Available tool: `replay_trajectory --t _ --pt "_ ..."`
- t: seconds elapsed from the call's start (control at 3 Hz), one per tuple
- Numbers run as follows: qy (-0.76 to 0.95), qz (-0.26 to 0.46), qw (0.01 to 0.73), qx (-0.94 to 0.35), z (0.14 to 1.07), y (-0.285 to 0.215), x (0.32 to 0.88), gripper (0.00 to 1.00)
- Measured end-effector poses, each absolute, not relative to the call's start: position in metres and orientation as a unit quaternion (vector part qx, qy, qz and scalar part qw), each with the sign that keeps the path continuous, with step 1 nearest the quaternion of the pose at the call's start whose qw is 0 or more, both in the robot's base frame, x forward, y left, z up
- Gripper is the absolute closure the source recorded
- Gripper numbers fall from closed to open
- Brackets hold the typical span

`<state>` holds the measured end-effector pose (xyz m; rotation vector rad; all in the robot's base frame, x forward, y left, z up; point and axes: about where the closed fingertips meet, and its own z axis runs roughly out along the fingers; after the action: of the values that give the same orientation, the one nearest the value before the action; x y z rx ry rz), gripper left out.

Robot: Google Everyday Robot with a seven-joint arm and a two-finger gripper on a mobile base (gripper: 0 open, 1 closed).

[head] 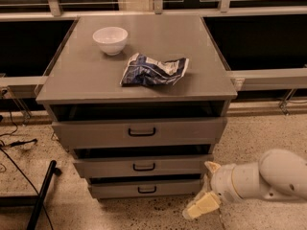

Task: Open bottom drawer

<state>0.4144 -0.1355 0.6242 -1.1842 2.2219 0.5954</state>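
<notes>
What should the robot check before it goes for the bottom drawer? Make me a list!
1. Bottom drawer spotted, lowest of the three: ok.
2. Its black handle in plain view, nothing covering it: ok.
3. Gripper at the handle: not ok. It hangs low by the floor, right of the drawer front, apart from the handle.
4. Black pole on the floor out of the way: ok, it lies left of the cabinet.
5. White bowl and crumpled bag resting on top, far from the gripper: ok.
</notes>
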Motion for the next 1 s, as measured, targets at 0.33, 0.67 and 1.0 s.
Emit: replay_trajectory --t 0.33,0.67,1.0 --pt "0.814 0.244 0.284 -0.445 0.5902 -0.1439 0.4011 0.0" --pt "0.811 0.243 0.285 -0.449 0.5897 -0.1439 0.4014 0.0" --pt "0.778 0.221 0.306 -0.501 0.5842 -0.1453 0.4062 0.0"
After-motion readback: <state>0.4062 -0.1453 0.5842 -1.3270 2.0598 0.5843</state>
